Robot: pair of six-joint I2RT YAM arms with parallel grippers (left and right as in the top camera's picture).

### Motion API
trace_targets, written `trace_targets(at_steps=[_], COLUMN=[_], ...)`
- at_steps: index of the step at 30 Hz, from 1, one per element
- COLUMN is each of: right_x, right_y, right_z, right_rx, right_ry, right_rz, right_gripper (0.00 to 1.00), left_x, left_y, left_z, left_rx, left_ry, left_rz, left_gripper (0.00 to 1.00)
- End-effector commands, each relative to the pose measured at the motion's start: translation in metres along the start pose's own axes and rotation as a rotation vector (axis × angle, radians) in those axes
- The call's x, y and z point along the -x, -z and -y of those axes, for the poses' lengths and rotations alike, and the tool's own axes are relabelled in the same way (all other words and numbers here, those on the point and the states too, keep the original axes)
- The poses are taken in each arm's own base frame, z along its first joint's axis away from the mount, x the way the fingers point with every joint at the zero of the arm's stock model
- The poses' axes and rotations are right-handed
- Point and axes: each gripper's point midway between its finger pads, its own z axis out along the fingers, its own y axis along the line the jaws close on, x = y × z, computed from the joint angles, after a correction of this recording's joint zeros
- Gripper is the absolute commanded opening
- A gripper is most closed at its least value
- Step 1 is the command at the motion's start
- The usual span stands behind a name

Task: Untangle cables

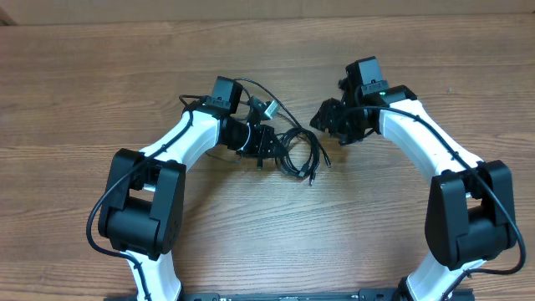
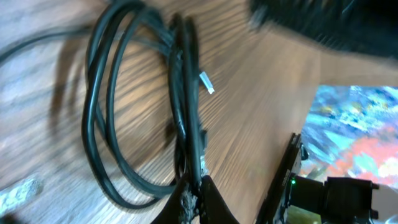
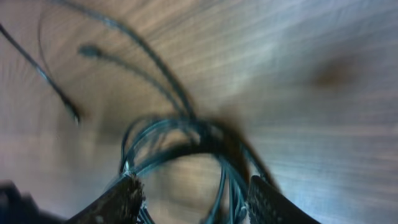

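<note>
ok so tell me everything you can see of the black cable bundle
The thin black rubbery cables hang from the left tool as a small tangled bundle of overlapping loops above the brown wooden table, between the two arms. A small metal-tipped plug end sticks out. The left tool is shut on several strands at one edge. The right tool is open above the loops, its view too blurred to show contact.

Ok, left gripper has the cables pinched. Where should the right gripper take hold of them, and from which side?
Probably the bunched arc of the loop in the cables, on the side away from the left gripper. Come from the right gripper's own side, low over the table: that arc lies straight ahead of its open fingers, with strands running together.
</note>
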Motion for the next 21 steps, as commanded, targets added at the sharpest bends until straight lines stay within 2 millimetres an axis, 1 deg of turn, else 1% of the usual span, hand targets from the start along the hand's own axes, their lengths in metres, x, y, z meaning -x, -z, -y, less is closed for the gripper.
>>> trace_targets(at_steps=[1,2,4,6,8,10,11,13,14,16,19,20,21], right_x=[-0.019,-0.024,-0.033,-0.038,-0.037,-0.038,-0.039,-0.041,-0.041,-0.043,-0.044,-0.044,-0.046], right_y=[0.021,0.023,0.03,0.044,0.055,0.055,0.055,0.055,0.055,0.054,0.054,0.054,0.054], right_z=[-0.029,-0.03,-0.034,-0.043,-0.048,-0.046,-0.046,-0.046,-0.046,-0.047,-0.047,-0.047,-0.048], right_rx=[0.163,0.171,0.198,0.23,0.241,0.238,0.238,0.24,0.242,0.247,0.253,0.255,0.257], right_ry=[0.1,0.109,0.142,0.183,0.202,0.201,0.215,0.265,0.312,0.426,0.526,0.561,0.605], right_rz=[-0.087,-0.106,-0.133,-0.126,-0.1,-0.103,-0.106,-0.104,-0.101,-0.093,-0.083,-0.08,-0.081], right_gripper=[0.55,0.55,0.54,0.54,0.54,0.56,0.56,0.58,0.72,0.81,0.82,0.85,0.85], left_x=[0.028,0.035,0.051,0.064,0.069,0.061,0.058,0.052,0.052,0.052,0.052,0.051,0.048], left_y=[0.017,0.022,0.038,0.057,0.067,0.061,0.059,0.058,0.058,0.058,0.058,0.058,0.058], left_z=[0.041,0.048,0.07,0.096,0.108,0.102,0.098,0.091,0.09,0.09,0.091,0.092,0.091], left_rx=[-0.123,-0.13,-0.133,-0.135,-0.142,-0.111,-0.092,-0.058,-0.058,-0.065,-0.082,-0.084,-0.08], left_ry=[-0.17,-0.193,-0.243,-0.289,-0.236,-0.092,-0.056,0.101,0.16,0.317,0.553,0.593,0.607], left_rz=[0.064,0.078,0.114,0.15,0.158,0.122,0.11,0.088,0.085,0.082,0.07,0.066,0.056], left_gripper=[0.04,0.04,0.04,0.04,0.04,0.04,0.04,0.04,0.04,0.04,0.04,0.04,0.04])
